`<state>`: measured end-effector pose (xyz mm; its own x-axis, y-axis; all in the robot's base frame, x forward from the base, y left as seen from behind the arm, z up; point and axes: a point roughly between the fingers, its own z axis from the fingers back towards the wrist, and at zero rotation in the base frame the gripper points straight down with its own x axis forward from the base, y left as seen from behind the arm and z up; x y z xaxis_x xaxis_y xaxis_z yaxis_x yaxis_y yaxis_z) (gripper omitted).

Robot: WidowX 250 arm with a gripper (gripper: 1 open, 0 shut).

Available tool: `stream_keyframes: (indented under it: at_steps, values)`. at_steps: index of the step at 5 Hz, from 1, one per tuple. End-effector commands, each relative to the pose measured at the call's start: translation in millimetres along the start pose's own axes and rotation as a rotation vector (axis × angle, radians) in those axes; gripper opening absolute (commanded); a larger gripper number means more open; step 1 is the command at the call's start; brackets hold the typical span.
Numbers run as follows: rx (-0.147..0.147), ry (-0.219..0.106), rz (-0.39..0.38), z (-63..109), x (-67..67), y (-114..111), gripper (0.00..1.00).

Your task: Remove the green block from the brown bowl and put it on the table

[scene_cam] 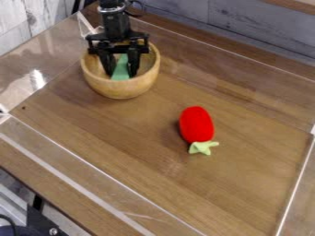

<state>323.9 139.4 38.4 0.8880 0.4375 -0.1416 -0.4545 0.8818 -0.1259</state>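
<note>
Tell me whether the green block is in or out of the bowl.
In. The green block sits inside the bowl, below its rim, with the hand reaching down around it.

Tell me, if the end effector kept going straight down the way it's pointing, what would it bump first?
Probably the green block between its fingers, with the floor of the brown bowl beneath. The end effector points nearly straight down into that bowl.
</note>
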Motion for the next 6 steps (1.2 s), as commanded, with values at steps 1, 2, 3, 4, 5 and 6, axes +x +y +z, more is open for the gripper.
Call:
stream_keyframes:
  at_steps: [1,2,3,4,5,6]
  values:
    - [-0.012,-0.132,0.004,47.0,5.1,-1.1,0.0]
    - [-0.023,-0.142,-0.017,51.3,10.3,-7.2,0.0]
    - [-0.041,-0.152,-0.039,57.2,15.6,-13.8,0.0]
    - [-0.055,-0.162,-0.065,73.3,12.4,-19.8,0.0]
    - [-0.066,-0.17,-0.099,88.0,9.9,-28.3,0.0]
    - [-0.074,-0.182,-0.125,101.5,15.1,-43.8,0.0]
